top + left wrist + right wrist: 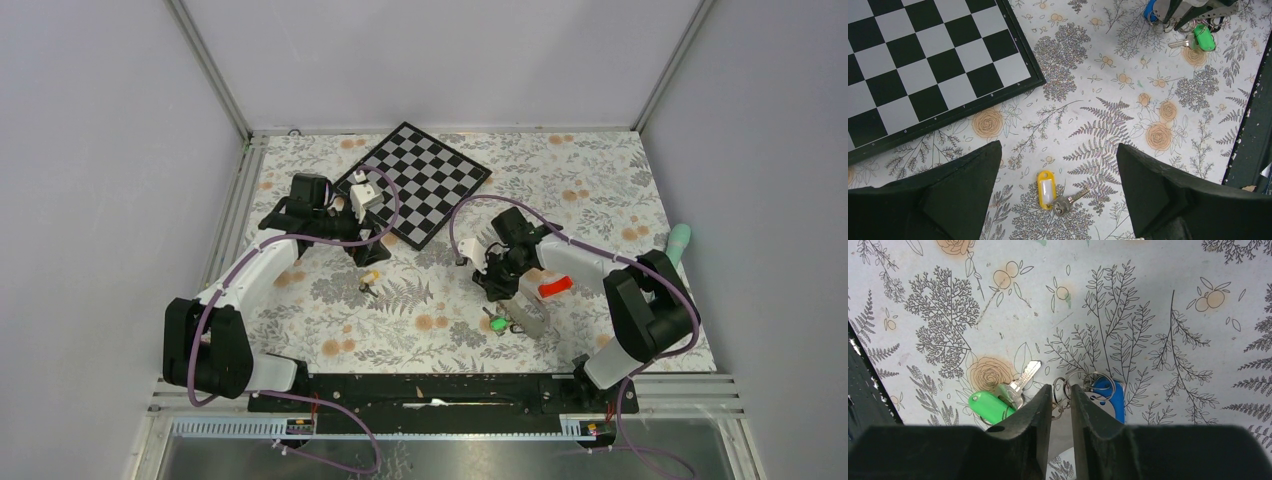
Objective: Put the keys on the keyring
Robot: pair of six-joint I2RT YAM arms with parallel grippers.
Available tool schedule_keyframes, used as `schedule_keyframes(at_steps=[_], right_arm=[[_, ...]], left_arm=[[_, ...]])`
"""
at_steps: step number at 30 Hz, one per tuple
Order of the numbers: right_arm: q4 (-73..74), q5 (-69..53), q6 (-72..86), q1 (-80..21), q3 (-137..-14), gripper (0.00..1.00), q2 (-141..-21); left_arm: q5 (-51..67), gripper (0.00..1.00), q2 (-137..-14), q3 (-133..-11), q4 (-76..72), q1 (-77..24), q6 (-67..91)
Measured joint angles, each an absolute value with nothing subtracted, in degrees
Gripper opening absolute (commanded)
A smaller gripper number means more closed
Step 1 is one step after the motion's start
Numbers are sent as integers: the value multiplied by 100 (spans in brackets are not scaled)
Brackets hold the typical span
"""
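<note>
Left gripper (1058,148): jaws spread wide, hanging above the floral-print table surface (600,190), holding nothing. Directly below the gap lies the small metal key with the yellow plastic tag (1046,188), flat on the surface, left of the middle and just off the near corner of the black-and-white checkerboard (923,65), which sits toward the far edge. Right gripper (1061,389): low over the right half of the surface, toward the near edge, jaws drawn almost together with only a narrow slot left. A pale grey strip shows in that slot; I cannot tell whether I am pinching it or only straddling it. At my fingertips is a cluster of thin wire split rings (1098,382). The small metal key with the green plastic tag (990,406) lies just to one side of my fingers, its blade angled away; the blue plastic key tag (1110,392) lies just to the other. The flat grey metal oval keyring (530,318) rests on the surface beside the green tag, under my wrist.
</note>
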State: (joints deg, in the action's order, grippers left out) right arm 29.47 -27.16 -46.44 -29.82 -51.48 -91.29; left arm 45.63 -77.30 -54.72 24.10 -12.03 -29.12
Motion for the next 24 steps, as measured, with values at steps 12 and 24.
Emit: schedule_keyframes(at_steps=[12, 24], right_arm=[[2945, -2707, -4694, -2982, -5192, 0, -9205], [3452, -2816, -4890, -2982, -5345, 15, -8888]], left_arm=[[4563, 95, -7730, -5470, 2410, -1203, -2912], [4565, 95, -7730, -5470, 2410, -1203, -2912]])
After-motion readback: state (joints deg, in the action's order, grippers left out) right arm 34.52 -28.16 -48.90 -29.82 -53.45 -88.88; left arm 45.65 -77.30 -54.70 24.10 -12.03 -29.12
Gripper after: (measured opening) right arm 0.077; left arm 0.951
